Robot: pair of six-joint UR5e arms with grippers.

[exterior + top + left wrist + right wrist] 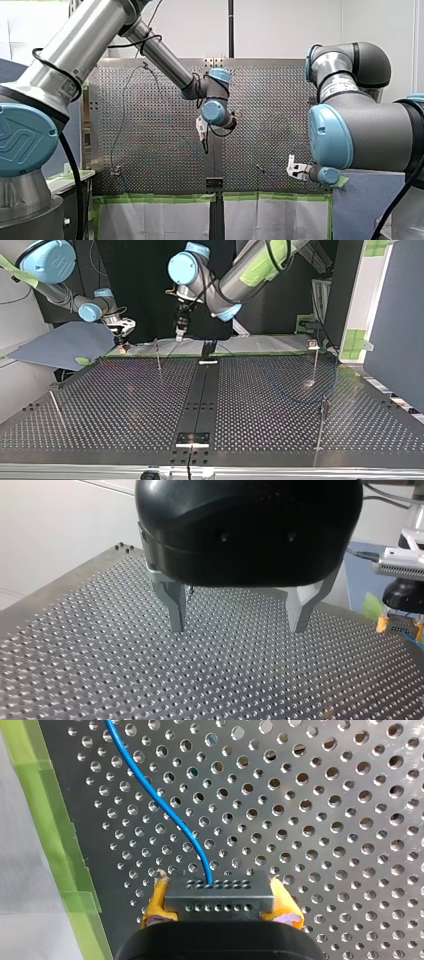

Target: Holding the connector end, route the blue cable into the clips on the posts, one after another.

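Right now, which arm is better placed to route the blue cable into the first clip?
My right, I judge: the right gripper is shut on the connector, with the blue cable running out of it. The left gripper is open and holds nothing.

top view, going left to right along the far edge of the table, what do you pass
Along the far edge: my right arm's yellow-padded tool gripping the grey connector block → thin metal post → my left arm's black metal-fingered tool → black centre bracket → clip-topped metal post.
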